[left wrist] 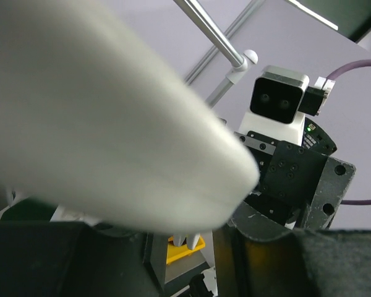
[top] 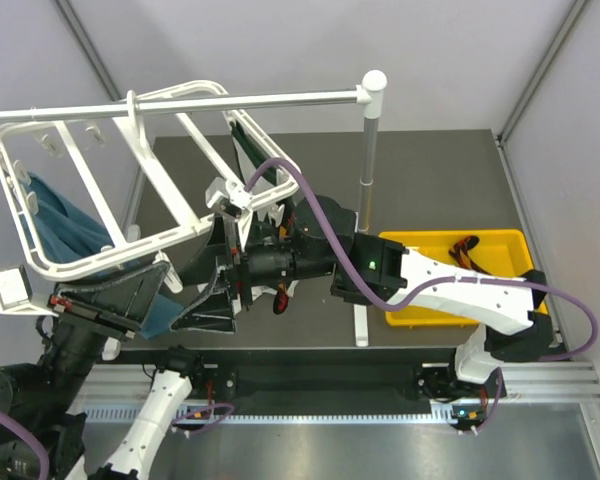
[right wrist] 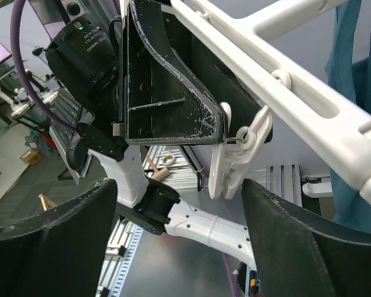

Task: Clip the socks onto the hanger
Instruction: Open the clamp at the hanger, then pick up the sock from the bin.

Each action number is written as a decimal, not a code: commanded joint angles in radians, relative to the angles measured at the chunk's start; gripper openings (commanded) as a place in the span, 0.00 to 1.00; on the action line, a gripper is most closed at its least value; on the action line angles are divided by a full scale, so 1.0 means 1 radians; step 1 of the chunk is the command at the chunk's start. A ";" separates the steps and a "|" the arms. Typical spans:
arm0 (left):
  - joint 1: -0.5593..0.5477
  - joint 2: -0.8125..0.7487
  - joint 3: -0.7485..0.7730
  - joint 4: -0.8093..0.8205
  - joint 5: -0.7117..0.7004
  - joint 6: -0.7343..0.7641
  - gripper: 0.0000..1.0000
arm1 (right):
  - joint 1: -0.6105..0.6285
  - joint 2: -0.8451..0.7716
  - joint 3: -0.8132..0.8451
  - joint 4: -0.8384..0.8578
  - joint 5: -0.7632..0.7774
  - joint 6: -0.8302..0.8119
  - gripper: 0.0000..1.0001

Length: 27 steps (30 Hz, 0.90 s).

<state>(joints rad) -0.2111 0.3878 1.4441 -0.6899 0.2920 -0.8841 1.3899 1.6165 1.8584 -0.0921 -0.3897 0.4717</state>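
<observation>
The white hanger [top: 130, 250] hangs tilted from the rail at the left. A teal sock [top: 65, 225] hangs inside its left end and a dark green one [top: 250, 150] at its far side. My left gripper [top: 175, 295] reaches up from below, shut on the hanger's near rim, which fills the left wrist view as a white blur [left wrist: 111, 124]. My right gripper [right wrist: 179, 247] is open and holds nothing. An empty white clip [right wrist: 235, 161] dangles from the rim [right wrist: 309, 93] just above its fingers. Something red and black lies in the tray.
A yellow tray [top: 420, 305] sits on the table at the right, under the right arm. The silver rail [top: 180, 105] runs across the top to a post [top: 368, 150] with a white cap. A scrap of red fabric [top: 280, 297] shows beneath the right wrist.
</observation>
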 commanded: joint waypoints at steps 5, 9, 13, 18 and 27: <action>-0.002 -0.006 0.012 0.033 0.016 0.007 0.00 | -0.014 -0.084 -0.071 -0.110 0.170 -0.019 0.94; -0.002 -0.003 0.015 0.018 0.004 0.008 0.00 | -0.011 -0.173 -0.155 -0.130 0.230 -0.039 0.94; -0.002 0.005 0.033 -0.026 -0.022 0.028 0.00 | 0.027 -0.250 -0.223 -0.237 0.385 -0.093 0.93; -0.002 0.000 0.039 -0.031 -0.030 0.047 0.00 | 0.046 -0.409 -0.333 -0.366 0.601 -0.096 0.83; -0.004 -0.006 0.044 -0.034 -0.022 0.070 0.00 | 0.044 -0.676 -0.611 -0.587 1.011 0.062 0.75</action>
<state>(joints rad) -0.2115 0.3874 1.4700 -0.7265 0.2680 -0.8368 1.4292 1.0111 1.3037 -0.5858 0.4198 0.4416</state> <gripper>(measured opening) 0.306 0.770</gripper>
